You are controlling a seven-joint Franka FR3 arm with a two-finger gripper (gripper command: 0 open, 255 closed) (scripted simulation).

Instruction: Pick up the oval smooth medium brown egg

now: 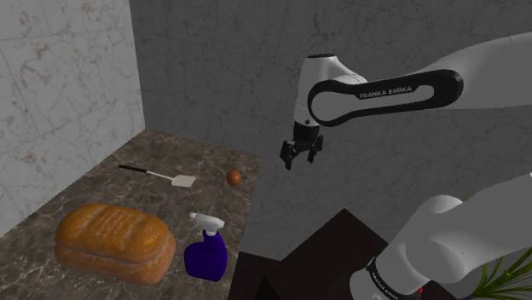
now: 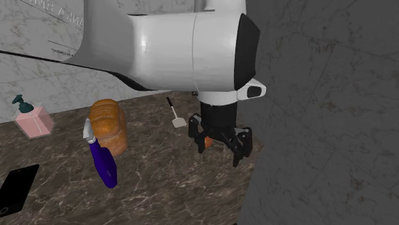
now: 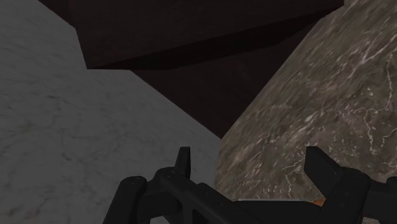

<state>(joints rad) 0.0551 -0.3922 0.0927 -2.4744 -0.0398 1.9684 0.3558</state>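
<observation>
On the counter [image 1: 183, 153], egg [image 1: 234, 177]; axis unclear

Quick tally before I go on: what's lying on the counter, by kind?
egg: 1
bread loaf: 1
spray bottle: 1
spatula: 1
soap dispenser: 1
flat black slab, perhaps a phone: 1
Total: 6

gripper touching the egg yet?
Apart. The shoulder view shows the open gripper hanging above and to that view's right of the brown egg, with a clear gap between them.
</observation>
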